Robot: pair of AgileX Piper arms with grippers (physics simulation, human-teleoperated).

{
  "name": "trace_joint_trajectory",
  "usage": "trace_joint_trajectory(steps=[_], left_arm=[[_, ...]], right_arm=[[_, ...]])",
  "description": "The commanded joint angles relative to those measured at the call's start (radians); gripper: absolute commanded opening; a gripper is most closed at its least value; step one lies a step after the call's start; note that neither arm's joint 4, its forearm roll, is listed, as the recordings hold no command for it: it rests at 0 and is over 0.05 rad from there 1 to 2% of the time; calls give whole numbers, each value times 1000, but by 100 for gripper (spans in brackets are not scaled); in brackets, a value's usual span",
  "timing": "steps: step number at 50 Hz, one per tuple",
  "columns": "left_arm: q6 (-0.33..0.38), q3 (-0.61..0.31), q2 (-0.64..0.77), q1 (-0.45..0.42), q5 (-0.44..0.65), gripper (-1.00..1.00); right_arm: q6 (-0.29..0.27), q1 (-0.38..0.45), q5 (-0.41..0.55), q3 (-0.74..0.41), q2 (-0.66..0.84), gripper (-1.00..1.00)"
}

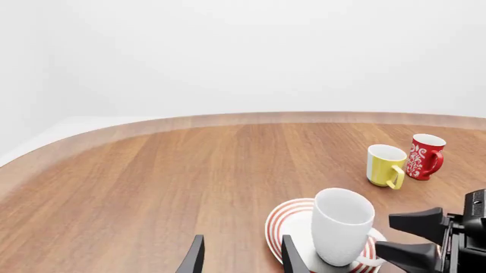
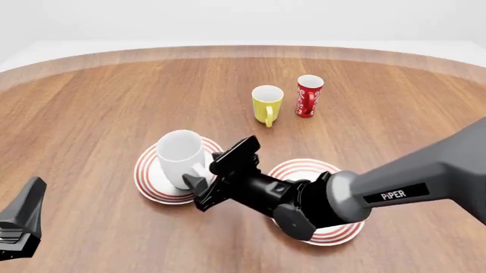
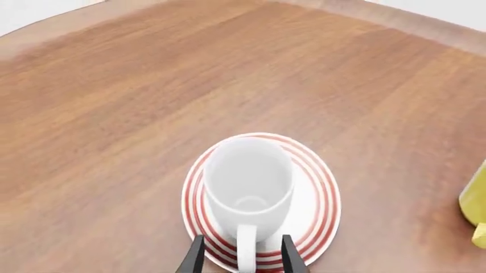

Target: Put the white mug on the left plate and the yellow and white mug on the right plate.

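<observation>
Two plates: white mug (image 2: 182,158) upright on left plate (image 2: 149,181)
Right gripper (image 2: 215,180): spread, astride mug handle, seemingly not gripping
Left gripper (image 1: 241,259): released
Yellow mug (image 2: 267,103): off plates

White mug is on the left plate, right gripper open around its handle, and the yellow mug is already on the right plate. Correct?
Not quite. The small yellow and white mug stands on the bare wooden table beside the slim red patterned mug, as the front view shows. The rest holds: large white mug on the red-ringed left plate, open right gripper around its handle.
</observation>
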Motion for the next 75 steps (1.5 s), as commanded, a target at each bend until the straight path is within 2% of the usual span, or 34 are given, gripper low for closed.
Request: trace_joint_trajectory(steps=[1, 19, 32, 33, 35, 50, 51, 52, 75], left_arm=[[0, 0, 0, 0, 0, 100], [0, 0, 0, 0, 0, 100], [0, 0, 0, 0, 0, 100], [0, 0, 0, 0, 0, 100], [0, 0, 0, 0, 0, 100], [0, 0, 0, 0, 0, 100], [0, 0, 0, 0, 0, 100], [0, 0, 0, 0, 0, 100], [0, 0, 0, 0, 0, 100]], right_arm=[[-6, -1, 2, 30, -55, 100], [-12, -28, -6, 73, -135, 100], [-12, -28, -6, 73, -135, 100], [-27, -89, 2, 105, -222, 100], [-28, -99, 4, 110, -231, 100], [-28, -99, 4, 110, -231, 100], [-20, -183, 8, 152, -316, 100], [-16, -195, 0, 158, -321, 100], [-16, -195, 0, 158, -321, 100]])
